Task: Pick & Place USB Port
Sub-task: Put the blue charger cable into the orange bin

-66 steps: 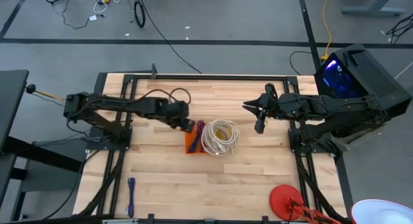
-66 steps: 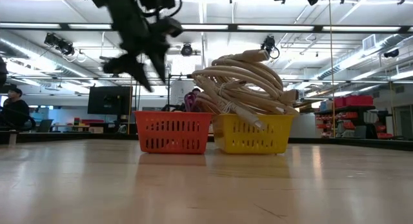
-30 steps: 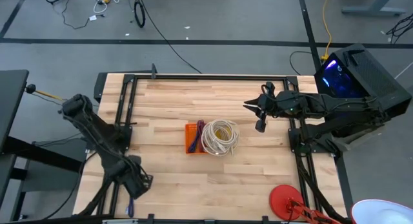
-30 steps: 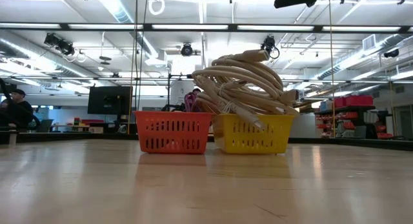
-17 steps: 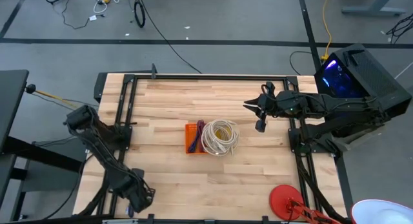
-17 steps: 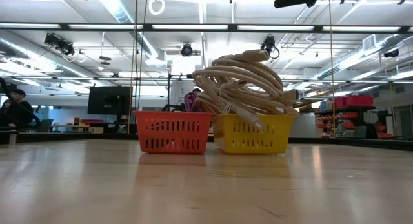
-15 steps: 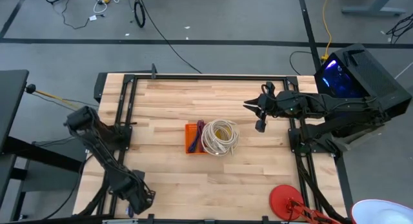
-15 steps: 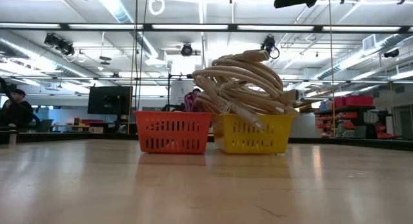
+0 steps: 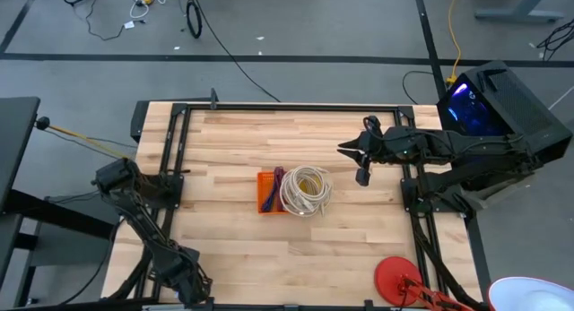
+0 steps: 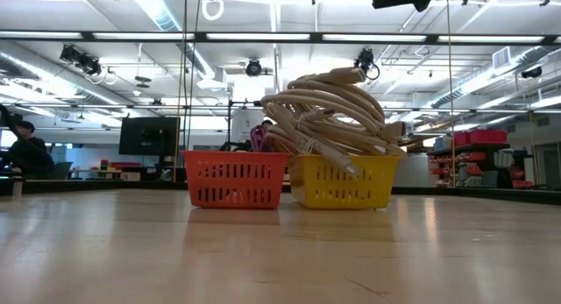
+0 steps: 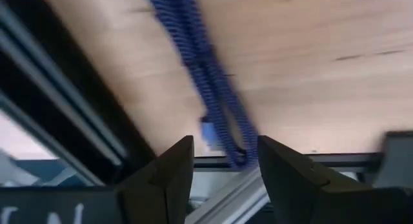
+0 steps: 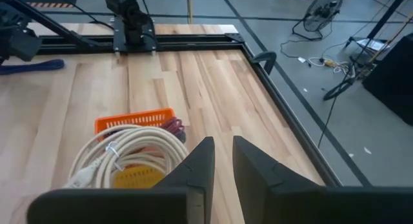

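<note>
— What carries everything here?

— A wooden table [image 9: 341, 239] of pale planks, with a dark metal frame [image 9: 287, 106] along its edges.

— What lies on it?

— Near the middle, an orange basket [image 9: 266, 193] and, touching it, a yellow basket [image 10: 337, 183] heaped with a coil of cream cable [image 9: 306, 189]. A blue cable [image 11: 210, 82] lies at the near left edge, well apart from the baskets. A red round thing [image 9: 395, 278] sits at the near right corner.
</note>
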